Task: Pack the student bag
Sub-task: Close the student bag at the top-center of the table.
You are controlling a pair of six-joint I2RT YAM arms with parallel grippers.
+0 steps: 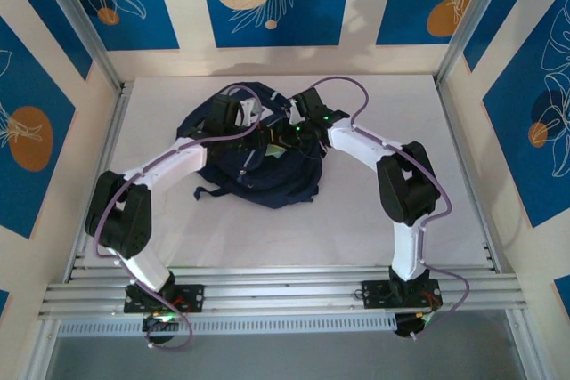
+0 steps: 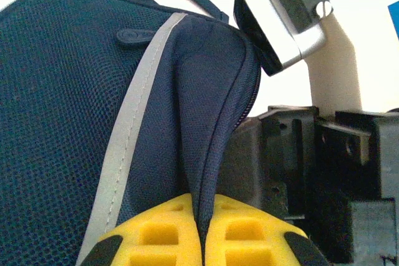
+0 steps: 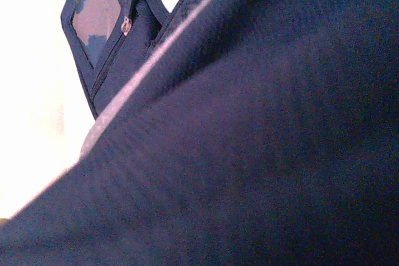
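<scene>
The bag (image 1: 267,180) is lying in the middle of the white surface (image 1: 356,229). Both grippers are reaching down onto its middle.

The left gripper (image 2: 202,244) is pinching a fold of the bag's dark blue cloth. Its two yellow fingers (image 2: 162,235) are pressing tight together, with the cloth squeezed in the middle. The fold is rising straight up out of this gripper. A zip (image 2: 240,98) is running along the right side of the fold. A grey stripe (image 2: 134,123) is running along the bag just left of the gripper.

The right gripper (image 1: 297,126) is sitting just beside the left one, right up against the bag. The blue cloth is lying very close in front of it. I cannot tell if it is clenching or letting go.

Part of the bag is lying between the two grippers and the arm bases.
</scene>
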